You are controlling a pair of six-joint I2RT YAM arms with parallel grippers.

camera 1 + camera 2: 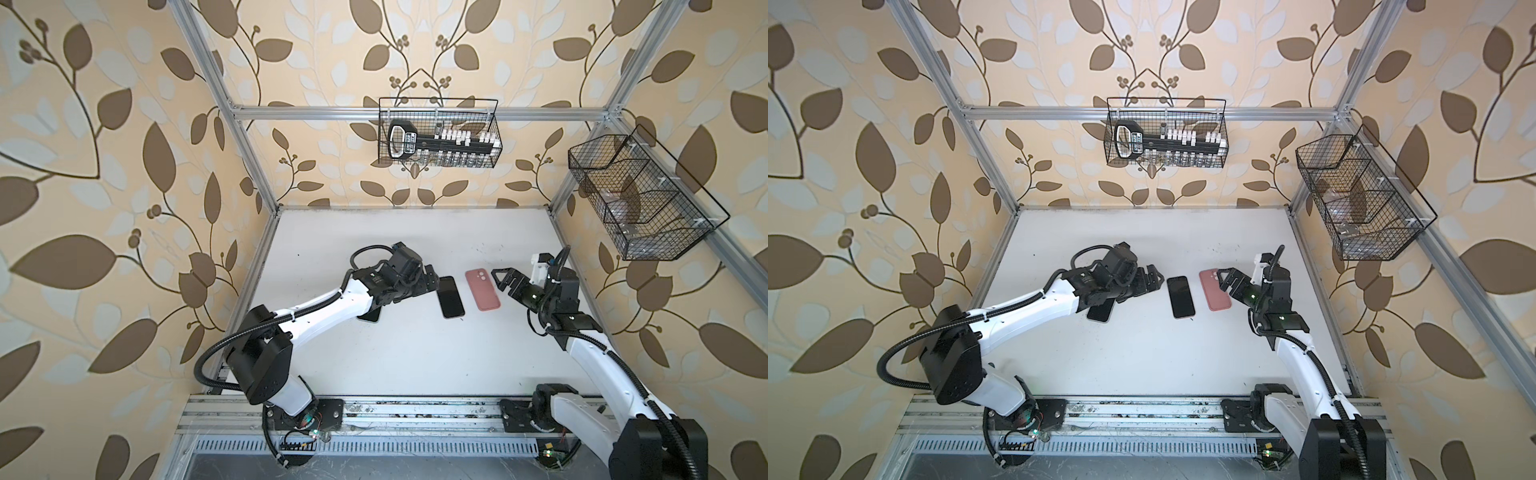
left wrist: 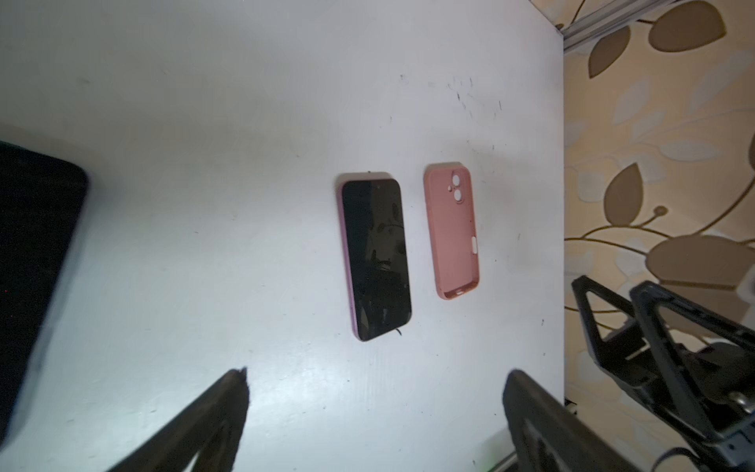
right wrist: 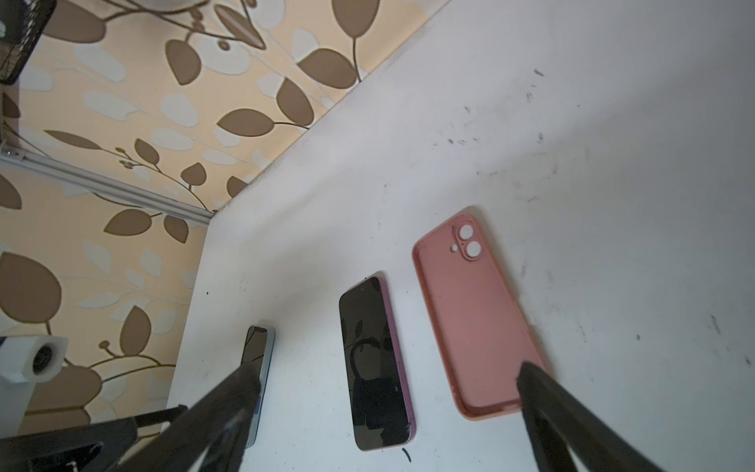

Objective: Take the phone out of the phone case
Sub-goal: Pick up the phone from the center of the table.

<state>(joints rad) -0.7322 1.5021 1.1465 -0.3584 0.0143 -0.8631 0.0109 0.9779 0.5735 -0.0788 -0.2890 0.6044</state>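
Both top views show me the white counter (image 1: 415, 353); left end effector (image 1: 434, 279) and right end effector (image 1: 498, 282) hover released, holding nothing. Pink phone case (image 1: 482, 289) lies empty just beside the bare phone (image 1: 451, 297), screen up, not touching.

Twin overhead views, wrist cameras near table (image 2: 204, 122)

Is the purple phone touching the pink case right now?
Apart. The left wrist view shows a strip of bare table between the phone and the case along their whole length; the right wrist view agrees.
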